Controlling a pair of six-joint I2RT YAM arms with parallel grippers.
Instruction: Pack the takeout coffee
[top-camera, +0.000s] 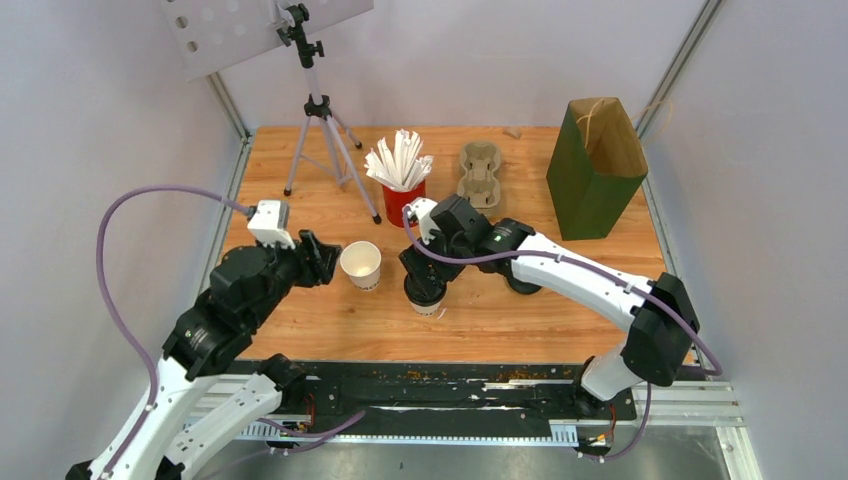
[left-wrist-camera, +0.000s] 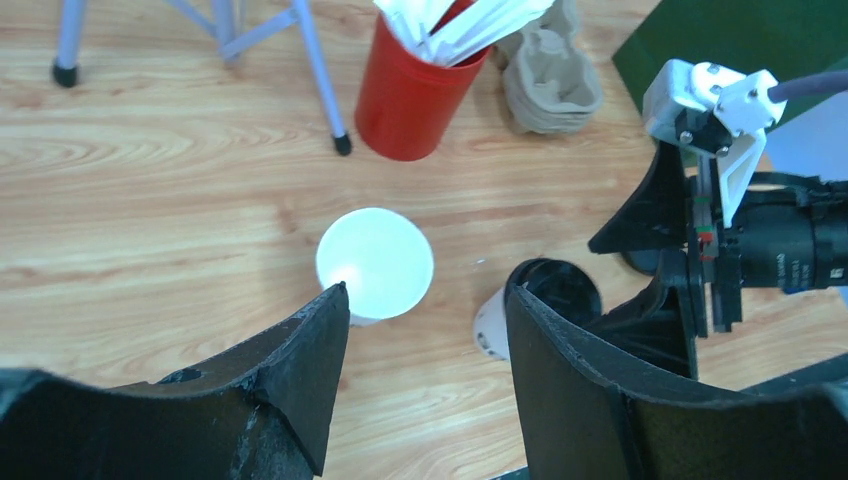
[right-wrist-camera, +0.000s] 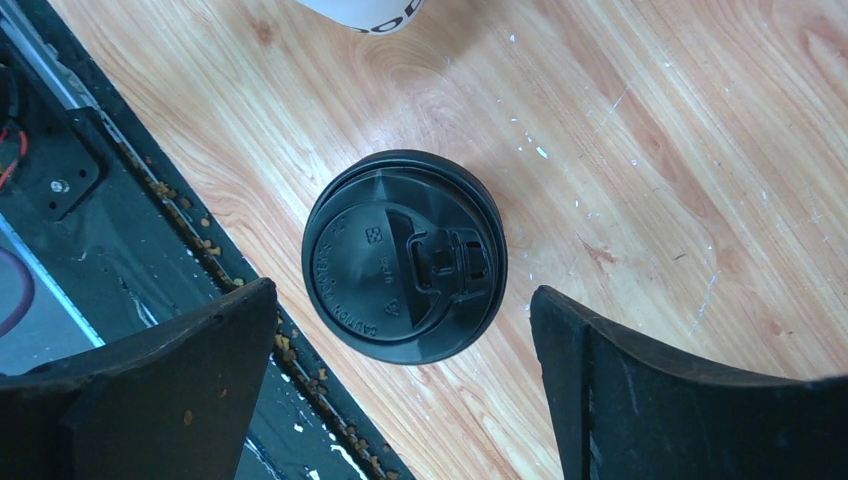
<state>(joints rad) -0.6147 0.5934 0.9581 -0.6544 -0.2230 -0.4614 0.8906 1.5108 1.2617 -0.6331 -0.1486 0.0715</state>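
Observation:
One white paper cup with a black lid (top-camera: 425, 297) stands near the table's front middle. It sits in the middle of the right wrist view (right-wrist-camera: 405, 255), seen from straight above. My right gripper (top-camera: 427, 272) (right-wrist-camera: 400, 300) is open, with a finger on each side of the lid, not touching it. A second white cup (top-camera: 360, 265) (left-wrist-camera: 375, 262) stands open, without a lid, just to its left. My left gripper (top-camera: 325, 258) (left-wrist-camera: 425, 300) is open and empty, high above the table. In the left wrist view the lidded cup (left-wrist-camera: 545, 300) is partly hidden behind my finger.
A red cup of white straws (top-camera: 403, 195) (left-wrist-camera: 410, 95), a beige pulp tray (top-camera: 479, 172) (left-wrist-camera: 552, 80) and a green paper bag (top-camera: 595, 165) stand at the back. A tripod (top-camera: 320, 130) stands back left. A dark round shape (top-camera: 520, 285) lies under the right forearm.

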